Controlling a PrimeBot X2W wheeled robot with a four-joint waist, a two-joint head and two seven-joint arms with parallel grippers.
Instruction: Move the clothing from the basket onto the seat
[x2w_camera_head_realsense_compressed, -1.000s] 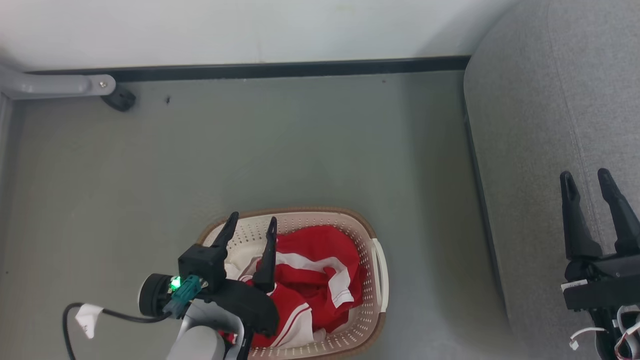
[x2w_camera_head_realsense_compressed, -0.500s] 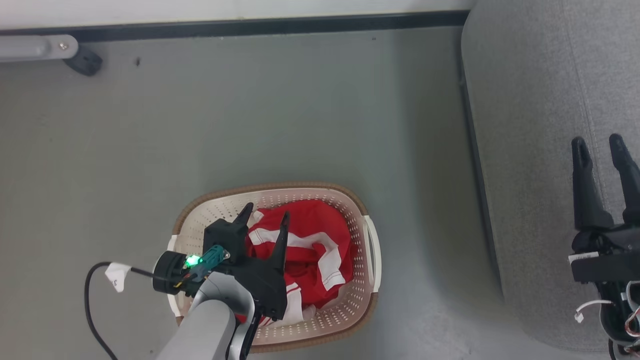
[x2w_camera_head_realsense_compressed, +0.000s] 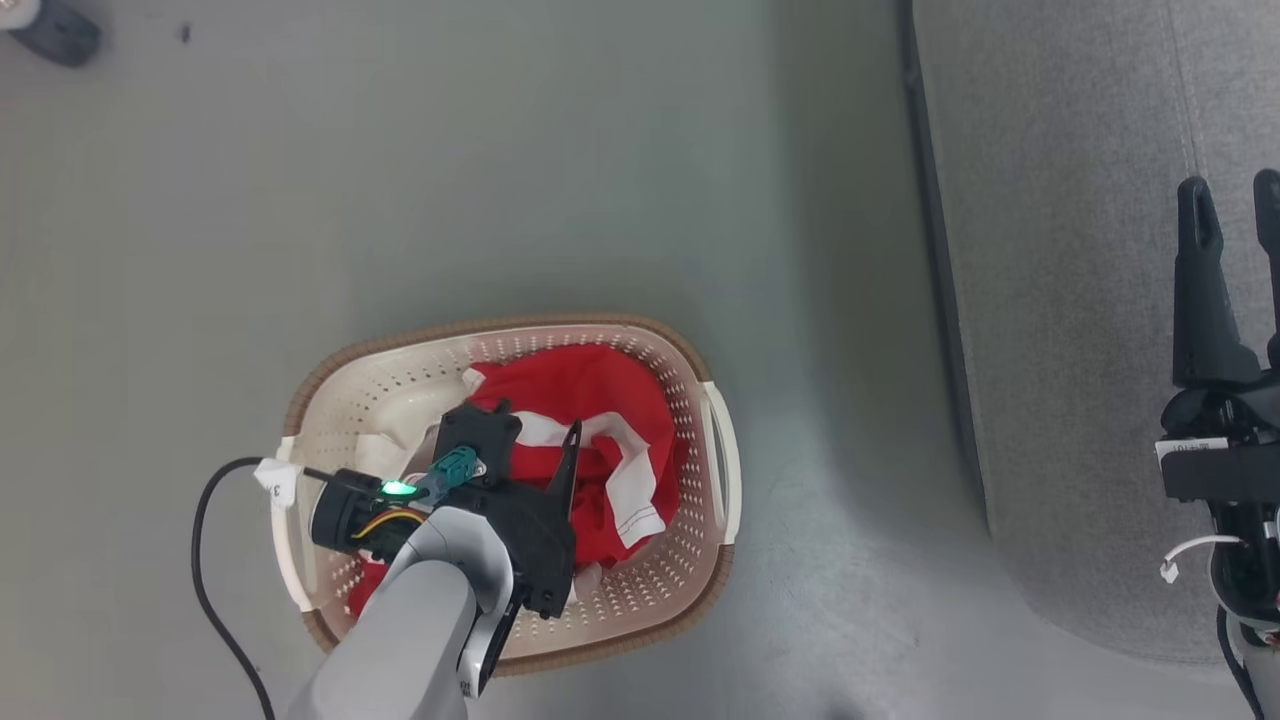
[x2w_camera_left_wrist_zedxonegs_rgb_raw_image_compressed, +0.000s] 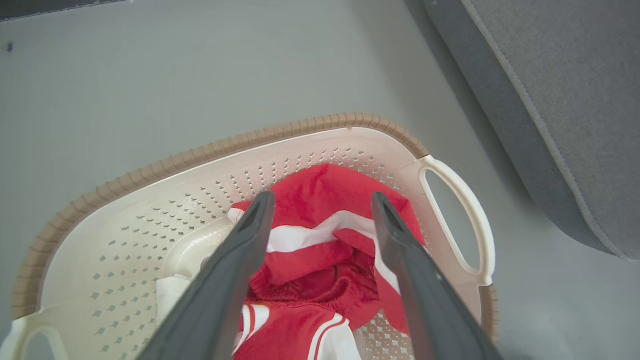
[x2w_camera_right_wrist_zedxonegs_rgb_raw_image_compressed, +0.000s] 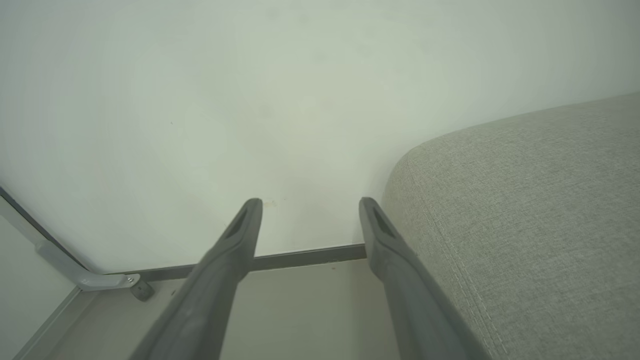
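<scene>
Clothing (x2w_camera_head_realsense_compressed: 590, 395) heaped in basket (x2w_camera_head_realsense_compressed: 370, 385), left fingers (x2w_camera_left_wrist_zedxonegs_rgb_raw_image_compressed: 400, 250) apart over it, right fingers (x2w_camera_head_realsense_compressed: 1200, 290) apart beside seat (x2w_camera_head_realsense_compressed: 1060, 300)

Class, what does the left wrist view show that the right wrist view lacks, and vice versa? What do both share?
Left wrist, not right: the basket holding the clothing, framed by the open left hand. Right wrist, not left: the white wall, the open right hand. Both: the grey seat, the baseboard and the floor.

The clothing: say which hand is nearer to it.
Left. The left hand hangs open over the clothing inside the basket; the right hand is far off, by the seat.
</scene>
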